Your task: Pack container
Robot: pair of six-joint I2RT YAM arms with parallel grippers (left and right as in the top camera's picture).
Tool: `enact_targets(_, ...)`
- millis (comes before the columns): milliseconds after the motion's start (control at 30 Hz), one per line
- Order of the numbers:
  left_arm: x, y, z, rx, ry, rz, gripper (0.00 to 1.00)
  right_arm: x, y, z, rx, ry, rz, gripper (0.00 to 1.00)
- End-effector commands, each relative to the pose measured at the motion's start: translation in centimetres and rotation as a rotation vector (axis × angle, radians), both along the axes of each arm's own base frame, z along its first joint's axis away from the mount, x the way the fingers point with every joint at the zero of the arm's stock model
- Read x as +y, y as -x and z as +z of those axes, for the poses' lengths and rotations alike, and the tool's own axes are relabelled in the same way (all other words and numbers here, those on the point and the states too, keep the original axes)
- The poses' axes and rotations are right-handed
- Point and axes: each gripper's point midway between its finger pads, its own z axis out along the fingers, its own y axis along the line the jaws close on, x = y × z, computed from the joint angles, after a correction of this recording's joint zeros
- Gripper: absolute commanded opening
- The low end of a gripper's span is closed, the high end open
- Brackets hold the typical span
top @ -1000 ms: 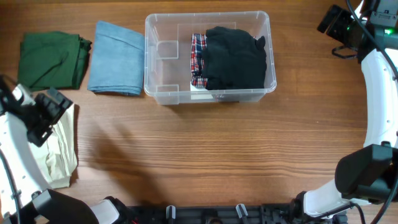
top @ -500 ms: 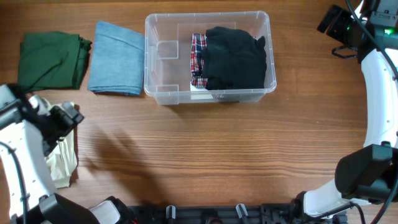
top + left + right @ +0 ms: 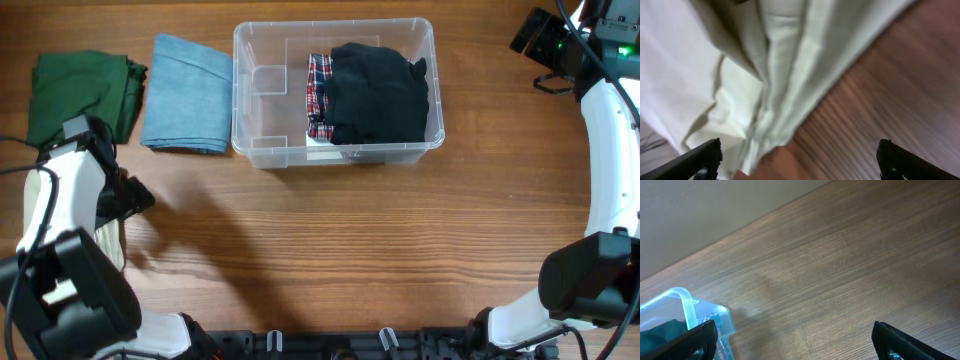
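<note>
One container (image 3: 258,108) lies well apart from the left end effector (image 3: 128,196).

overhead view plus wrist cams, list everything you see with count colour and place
container: 1, clear plastic, upper middle of table
black garment: 1, black, inside container, right part
plaid garment: 1, red, white and blue, inside container, left of the black one
blue garment: 1, light blue, folded, just left of container
green garment: 1, dark green, far left
cream garment: 1, cream, near left edge, below left hand
table: 1, brown wood
left hand: open, over cream garment
right hand: open, empty, far right corner
</note>
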Motion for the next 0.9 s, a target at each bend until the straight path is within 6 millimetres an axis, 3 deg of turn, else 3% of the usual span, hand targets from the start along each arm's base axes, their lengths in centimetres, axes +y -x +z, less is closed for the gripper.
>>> enact_targets(0, 1.4, 0.9, 0.0, 0.081, -0.149, 0.025, 1.00, 0.3, -0.1, -1.0, 0.016, -0.020, -0.003, 1.00)
enact_targets(333, 3.6, -0.1, 1.9, 0.141, -0.397, -0.059, 1.00, 0.3, -0.1, -1.0, 0.017, -0.020, -0.003, 1.00)
enact_targets(467, 3.9, -0.5, 1.3, 0.159, -0.402, -0.086, 1.00, 0.3, -0.1, -1.0, 0.016, -0.020, -0.003, 1.00)
enact_targets(867, 1.9, -4.2, -0.5, 0.209, -0.437, -0.326, 1.00, 0.3, -0.1, -1.0, 0.016, -0.020, -0.003, 1.00)
